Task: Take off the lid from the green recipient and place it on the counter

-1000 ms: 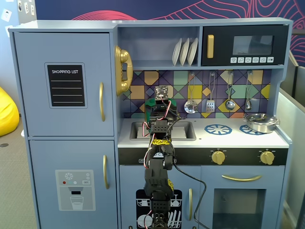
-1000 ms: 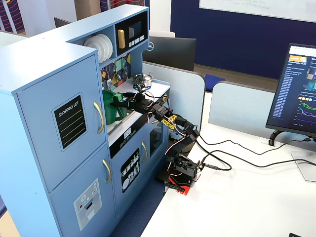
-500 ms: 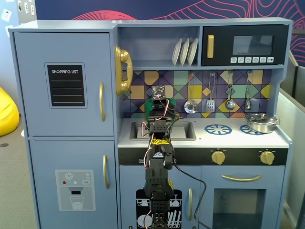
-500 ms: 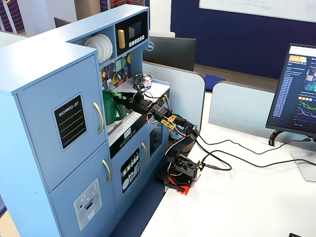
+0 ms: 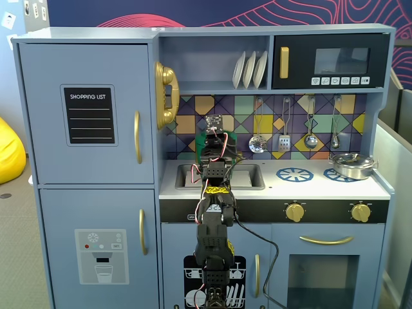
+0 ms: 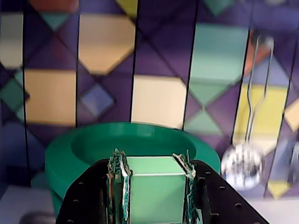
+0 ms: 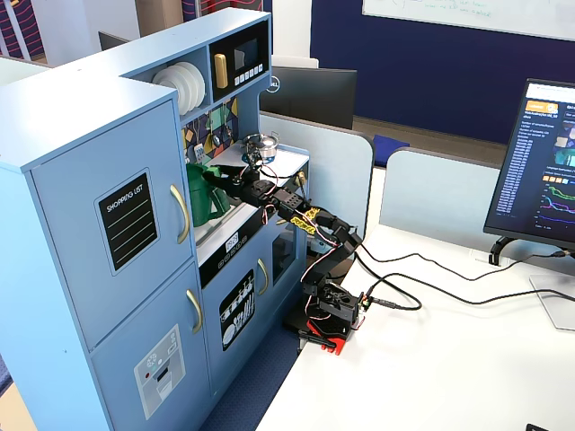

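Observation:
In the wrist view my gripper is shut on the light-green handle at the centre of the dark-green round lid. The lid sits in front of the tiled back wall. In a fixed view the green recipient stands in the sink, in the left part of the white counter, with the lid at its top, tilted, and my gripper on it. I cannot tell whether the lid still touches the pot. In the front fixed view the arm hides most of the pot.
The sink cutout lies under the arm. A blue burner ring and a silver pan are on the counter's right. Metal utensils hang on the back wall; one is close to the lid's right.

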